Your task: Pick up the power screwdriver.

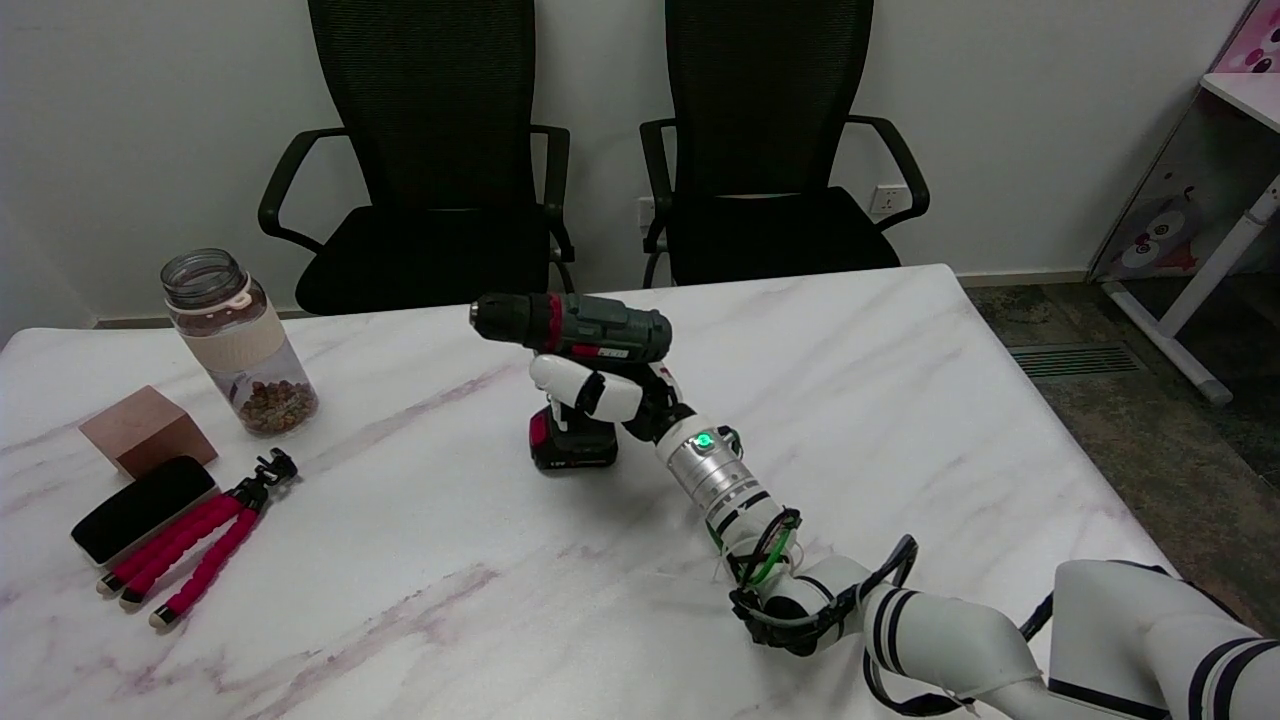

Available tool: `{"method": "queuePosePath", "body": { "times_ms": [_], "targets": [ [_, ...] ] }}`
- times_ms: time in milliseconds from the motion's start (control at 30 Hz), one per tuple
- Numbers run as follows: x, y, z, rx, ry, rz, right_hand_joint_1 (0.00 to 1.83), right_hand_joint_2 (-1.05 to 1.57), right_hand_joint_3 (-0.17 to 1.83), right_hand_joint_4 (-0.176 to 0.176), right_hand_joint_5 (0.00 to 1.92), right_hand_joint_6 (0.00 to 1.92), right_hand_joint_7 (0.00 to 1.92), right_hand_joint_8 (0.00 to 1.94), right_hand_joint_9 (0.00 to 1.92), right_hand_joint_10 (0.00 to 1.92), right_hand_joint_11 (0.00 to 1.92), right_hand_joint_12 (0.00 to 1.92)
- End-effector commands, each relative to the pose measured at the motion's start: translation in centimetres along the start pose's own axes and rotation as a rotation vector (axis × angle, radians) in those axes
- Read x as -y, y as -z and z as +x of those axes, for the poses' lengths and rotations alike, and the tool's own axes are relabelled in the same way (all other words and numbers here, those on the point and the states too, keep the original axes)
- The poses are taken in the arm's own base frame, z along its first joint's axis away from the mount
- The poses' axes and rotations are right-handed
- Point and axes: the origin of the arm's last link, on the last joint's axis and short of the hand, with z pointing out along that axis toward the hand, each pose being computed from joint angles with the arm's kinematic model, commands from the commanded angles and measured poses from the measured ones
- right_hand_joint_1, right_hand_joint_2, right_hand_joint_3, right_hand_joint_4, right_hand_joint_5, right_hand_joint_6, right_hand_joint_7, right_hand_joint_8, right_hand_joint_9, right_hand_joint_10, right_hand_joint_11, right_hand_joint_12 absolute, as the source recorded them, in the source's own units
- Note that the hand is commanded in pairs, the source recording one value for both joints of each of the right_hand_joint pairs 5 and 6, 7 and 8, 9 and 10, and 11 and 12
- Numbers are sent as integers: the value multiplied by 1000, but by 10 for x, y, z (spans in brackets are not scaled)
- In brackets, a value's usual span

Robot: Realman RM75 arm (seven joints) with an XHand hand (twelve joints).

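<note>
The power screwdriver [575, 330] is dark grey with red trim, upright near the middle of the marble table [400, 560], its chuck pointing left. Its black-and-red battery base [572, 447] is at the table surface; I cannot tell whether it still touches. My right hand [600, 392] wraps around the handle just under the body, white fingers curled across the front. The handle itself is mostly hidden by the hand. The arm reaches in from the lower right.
At the left stand a glass jar [235, 340] with brown bits inside, a copper-coloured block [145, 430], a black case [140, 508] and a small red-legged tripod [205, 555]. Two black office chairs [430, 160] stand behind the far edge.
</note>
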Motion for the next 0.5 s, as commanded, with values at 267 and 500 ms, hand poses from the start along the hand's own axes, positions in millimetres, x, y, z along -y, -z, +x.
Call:
{"method": "queuePosePath", "body": {
  "times_ms": [267,500],
  "targets": [
    [3,-5,-1,31,39,1,884,165,874,176,1524,1524,1524,1524,1603,1603,1590,1590],
    [5,-15,-5,65,76,-16,1018,336,831,6,1200,1200,1200,1200,1595,1595,1494,1494]
  ]
}}
